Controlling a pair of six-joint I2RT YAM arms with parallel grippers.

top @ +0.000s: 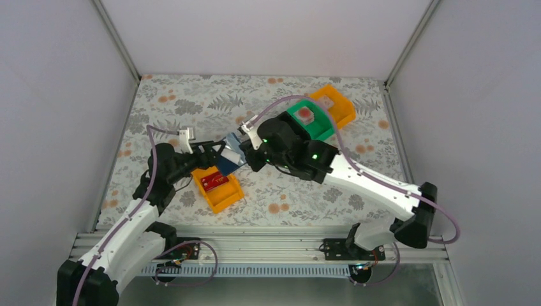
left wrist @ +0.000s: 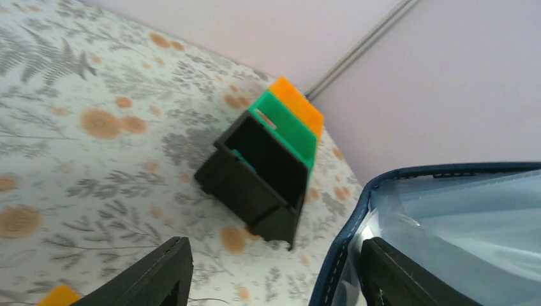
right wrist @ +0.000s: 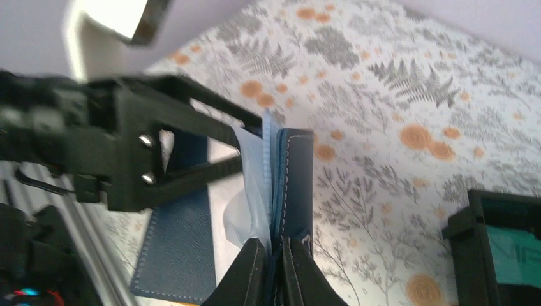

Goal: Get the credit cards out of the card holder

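so the right gripper [right wrist: 274, 258] is pinching the stitched navy wallet [right wrist: 296, 185] over mid worktop, floppy clear sleeves [right wrist: 255, 185] fanned out. The left gripper [left wrist: 275, 248] has its fingers spread at those sleeves. A flat red card [top: 214, 182] lies in the near orange bin [top: 223, 199].

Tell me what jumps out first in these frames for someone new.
Both arms meet mid-table at the navy card holder, held up between them. The right end effector is shut on it, while the left end effector, open, reaches at its clear sleeves. Next come the bright bins: an orange bin by the left arm holding a red card, and a green bin at the far right.
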